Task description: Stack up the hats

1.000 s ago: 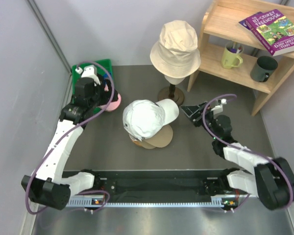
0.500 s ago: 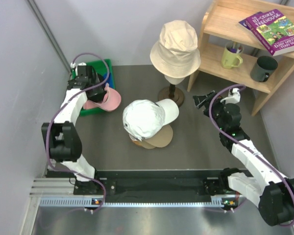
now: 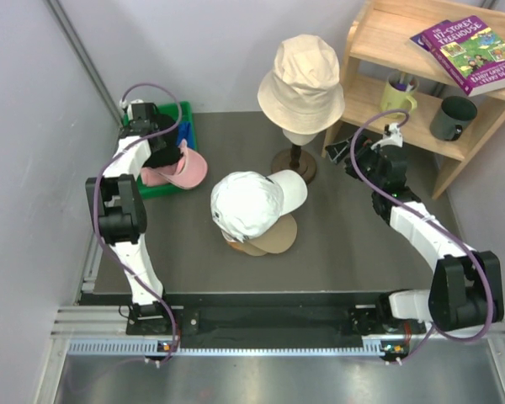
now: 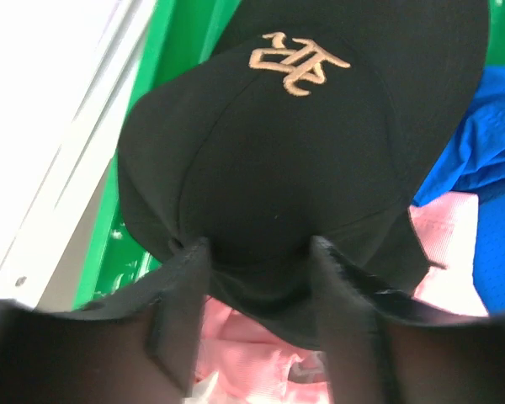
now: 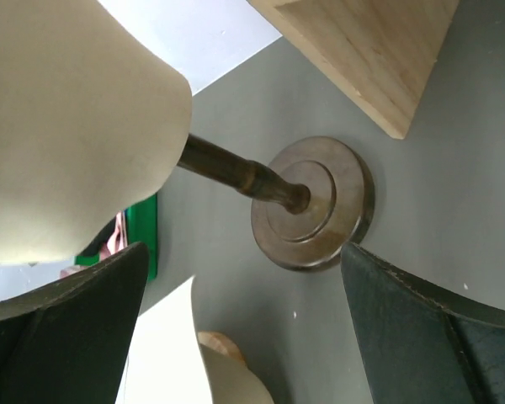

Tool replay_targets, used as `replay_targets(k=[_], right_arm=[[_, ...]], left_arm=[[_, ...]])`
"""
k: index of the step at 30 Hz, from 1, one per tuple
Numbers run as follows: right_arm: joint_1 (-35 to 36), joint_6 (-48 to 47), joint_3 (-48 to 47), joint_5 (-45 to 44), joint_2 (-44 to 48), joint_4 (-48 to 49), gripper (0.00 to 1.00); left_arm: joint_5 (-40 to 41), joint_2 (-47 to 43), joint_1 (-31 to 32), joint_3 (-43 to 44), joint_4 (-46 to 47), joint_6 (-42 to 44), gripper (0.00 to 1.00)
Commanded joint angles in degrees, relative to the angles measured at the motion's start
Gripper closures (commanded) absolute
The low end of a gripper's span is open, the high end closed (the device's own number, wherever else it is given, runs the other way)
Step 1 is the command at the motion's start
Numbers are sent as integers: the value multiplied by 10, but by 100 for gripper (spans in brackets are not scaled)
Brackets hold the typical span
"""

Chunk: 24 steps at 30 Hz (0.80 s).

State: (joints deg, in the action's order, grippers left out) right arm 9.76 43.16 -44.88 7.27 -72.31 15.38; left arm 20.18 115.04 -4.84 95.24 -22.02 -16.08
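Top view: the left gripper point(image 3: 162, 145) is lowered into the green bin point(image 3: 183, 109) at the far left corner. A pink cap point(image 3: 188, 168) hangs over the bin's rim and a blue cap point(image 3: 183, 133) is tucked behind it. A white cap point(image 3: 247, 204) is set on a tan cap point(image 3: 273, 238) at centre, so the stack is judged started. A cream bucket hat point(image 3: 301, 76) is perched on the wooden stand point(image 3: 295, 164). The right gripper point(image 3: 343, 156) is held just beside that stand, near the shelf point(image 3: 404, 50). Left wrist view: a black cap point(image 4: 295, 168) with a gold logo is between the fingers point(image 4: 181, 316). The jaws are about half closed and pressed into the fabric on both sides, so a grip is judged under way. Pink and blue fabric are seen under the cap. Right wrist view: the jaws are spread wide with nothing between them, the stand's base is ahead, and the bucket hat is at upper left. The step in hand is judged as picking the black cap from the bin. Next, a lift clear of the rim is called for without the pink cap being dragged along, then a carry to the white cap and a crown-over-crown drop.
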Motion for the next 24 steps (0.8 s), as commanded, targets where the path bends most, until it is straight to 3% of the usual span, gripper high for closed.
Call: replay_targets(k=[1, 3, 5, 7, 16, 20, 24], right_arm=[[-10, -4, -53, 48, -35, 36, 5], [-10, -4, -60, 56, -41, 40, 6], [-10, -9, -65, 60, -45, 45, 7], [-10, -23, -71, 60, -42, 43, 6], [-6, -63, -114, 58, -2, 23, 8], [14, -96, -164, 50, 17, -8, 8], [32, -97, -187, 69, 36, -18, 8]], left_arm=[[-8, 11, -3, 23, 30, -11, 55], [-5, 8, -3, 24, 31, -12, 69], [-4, -2, -3, 23, 32, -14, 91], [-4, -15, -3, 22, 37, -7, 100], [-47, -102, -3, 14, 81, 32, 100], [-97, -165, -3, -3, 101, 53, 100], [-199, -249, -3, -38, 115, 80, 100]])
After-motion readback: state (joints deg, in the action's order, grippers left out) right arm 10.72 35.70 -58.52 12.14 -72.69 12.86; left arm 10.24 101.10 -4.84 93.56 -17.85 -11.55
